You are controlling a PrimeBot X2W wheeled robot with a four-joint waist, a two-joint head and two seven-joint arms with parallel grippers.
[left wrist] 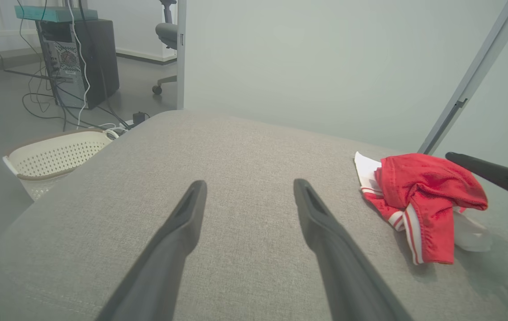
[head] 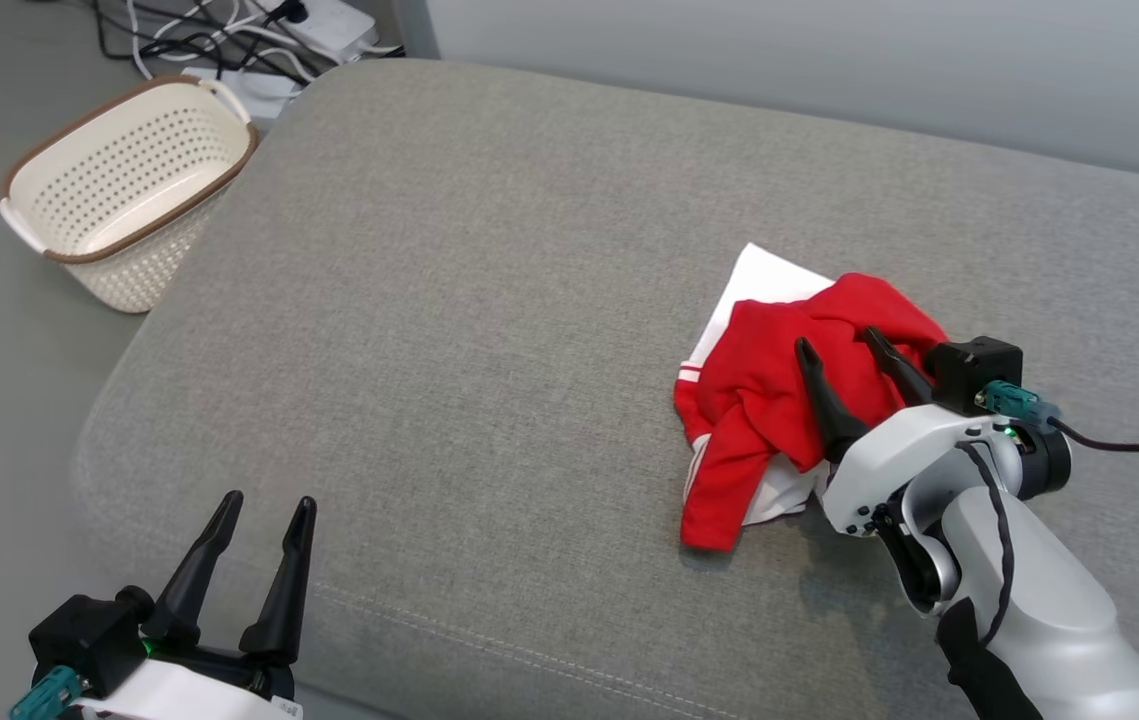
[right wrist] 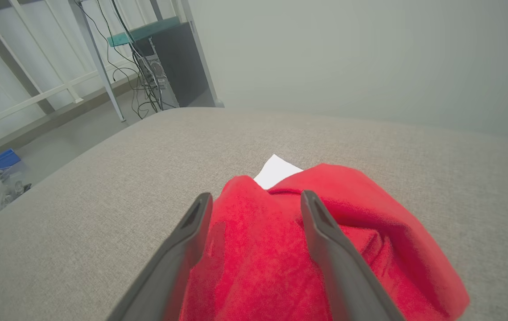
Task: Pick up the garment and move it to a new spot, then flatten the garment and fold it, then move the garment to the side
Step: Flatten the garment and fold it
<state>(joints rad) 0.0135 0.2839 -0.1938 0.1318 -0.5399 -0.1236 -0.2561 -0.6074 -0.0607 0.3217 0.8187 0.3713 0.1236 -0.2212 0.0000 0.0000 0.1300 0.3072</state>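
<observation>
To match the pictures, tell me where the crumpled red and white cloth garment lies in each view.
Head view: crumpled red and white cloth garment, right of centre, by the right hand.
Left wrist view: garment at middle right.
Right wrist view: garment at bottom centre.
Shared landmark: the grey fabric cushion under it.

Cream perforated basket [head: 144,272] on the floor, just beside grey cushion [head: 449,350], far-left corner. Tangled cables [head: 184,40], white power strip [head: 327,24] behind it. Computer tower [left wrist: 80,58] farther off.
</observation>
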